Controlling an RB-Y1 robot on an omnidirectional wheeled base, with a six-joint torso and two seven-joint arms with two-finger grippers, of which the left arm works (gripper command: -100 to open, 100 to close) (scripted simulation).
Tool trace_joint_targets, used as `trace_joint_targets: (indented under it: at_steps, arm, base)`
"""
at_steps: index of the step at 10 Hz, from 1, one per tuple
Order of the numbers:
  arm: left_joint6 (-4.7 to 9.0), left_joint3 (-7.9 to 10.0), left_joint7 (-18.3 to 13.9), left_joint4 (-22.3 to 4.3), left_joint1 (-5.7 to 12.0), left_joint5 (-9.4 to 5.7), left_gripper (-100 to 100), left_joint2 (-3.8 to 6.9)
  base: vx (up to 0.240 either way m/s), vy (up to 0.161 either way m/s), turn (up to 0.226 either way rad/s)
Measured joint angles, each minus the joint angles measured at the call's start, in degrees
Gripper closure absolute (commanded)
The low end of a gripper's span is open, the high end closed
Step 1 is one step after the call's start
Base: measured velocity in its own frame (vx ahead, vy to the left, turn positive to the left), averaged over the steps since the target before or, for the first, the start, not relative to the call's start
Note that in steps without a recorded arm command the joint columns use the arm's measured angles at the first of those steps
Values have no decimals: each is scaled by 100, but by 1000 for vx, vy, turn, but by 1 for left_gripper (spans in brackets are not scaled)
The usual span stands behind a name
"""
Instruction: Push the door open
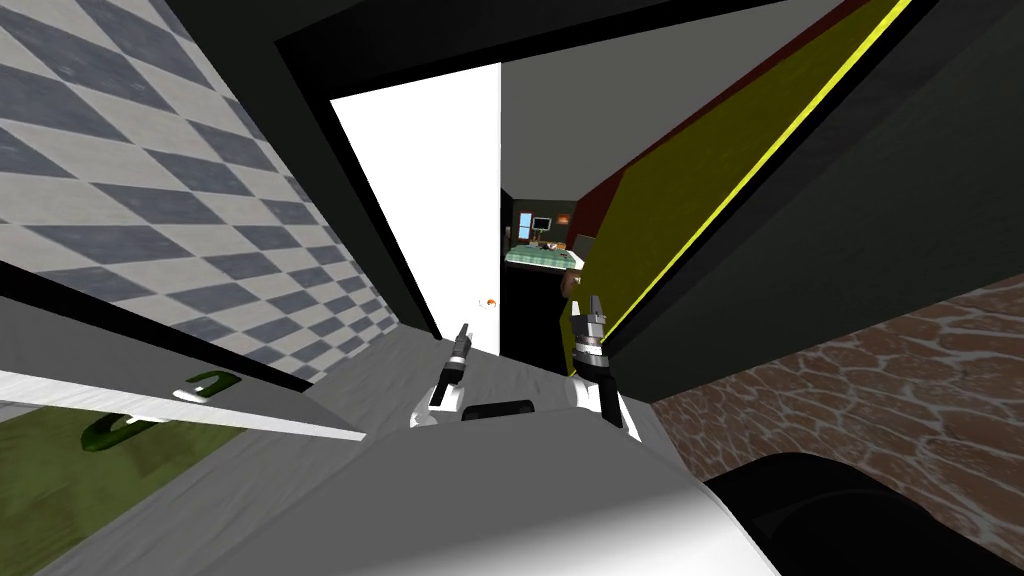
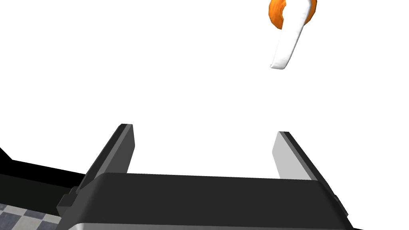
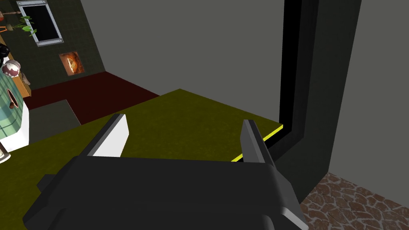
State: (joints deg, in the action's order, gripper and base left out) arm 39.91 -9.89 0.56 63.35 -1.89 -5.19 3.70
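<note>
A white door [image 1: 430, 190] stands partly open in a black frame [image 1: 330, 170]. Near its free edge sits a white lever handle on an orange base [image 1: 489, 302]. My left gripper [image 1: 462, 330] is right at the door's lower part, below and left of the handle. In the left wrist view the left gripper [image 2: 203, 131] is open, facing the flat white door [image 2: 159, 72], with the handle [image 2: 289, 36] beyond the right finger. My right gripper [image 1: 591, 306] is open in the doorway gap, pointing into the room; the right wrist view shows its open gripper [image 3: 181, 127] over a yellow-green door leaf.
A yellow-green door leaf with a bright yellow edge borders the opening on the right. A black door jamb [image 3: 295, 80] stands just beside the right gripper. Brown stone paving [image 1: 850, 400] lies to the right, a chequered wall [image 1: 150, 180] to the left. A green-checked bed [image 1: 540, 258] stands far inside.
</note>
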Motion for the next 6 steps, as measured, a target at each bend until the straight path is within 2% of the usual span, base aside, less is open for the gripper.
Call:
trace_joint_targets:
  at_steps: [6]
  arm:
    - [220,-86,-1,-1021,477,24,-100,-84]
  base:
    - [78,73,-77]
